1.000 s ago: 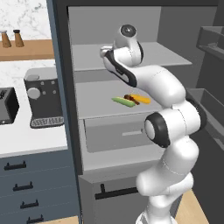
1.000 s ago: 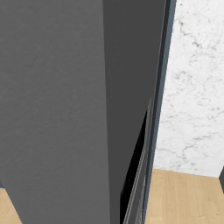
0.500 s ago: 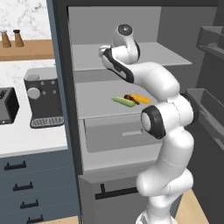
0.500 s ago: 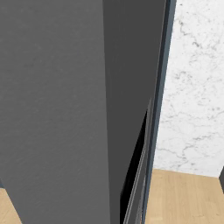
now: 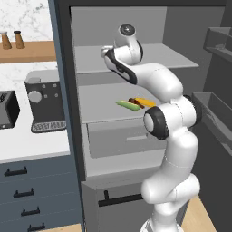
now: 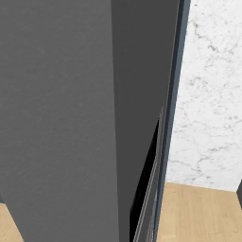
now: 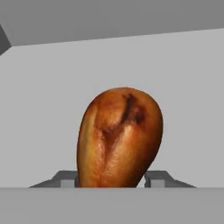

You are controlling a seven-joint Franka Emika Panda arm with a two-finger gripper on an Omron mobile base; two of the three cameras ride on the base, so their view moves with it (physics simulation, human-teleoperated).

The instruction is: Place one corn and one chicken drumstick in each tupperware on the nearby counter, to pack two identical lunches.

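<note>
My tool (image 7: 112, 179) is clamped on a chicken drumstick (image 7: 119, 138), which stands between my fingertips (image 7: 68, 179) with its rounded meaty end pointing away from me, above a grey fridge shelf (image 7: 183, 96). Below my tool on a lower shelf (image 5: 97, 104) lie a green-husked corn (image 5: 127, 105), a yellow corn (image 5: 146, 102) and something dark between them.

1. Chicken drumsticks: two. One chicken drumstick (image 7: 119, 138) fills the hand view, and a second, darker drumstick (image 5: 134, 101) lies on the fridge shelf (image 5: 99, 106).
2. Corn cobs: two, a green-husked cob (image 5: 127, 105) and a yellow-orange cob (image 5: 146, 102), both on that shelf.
3. Shakers (image 5: 11, 40) on the wooden ledge: two.
4. Coffee machine (image 5: 43, 105): one.
5. Toaster (image 5: 8, 108): one.
6. Black drawer handles (image 5: 22, 193) below the counter (image 5: 27, 144): four.
</note>
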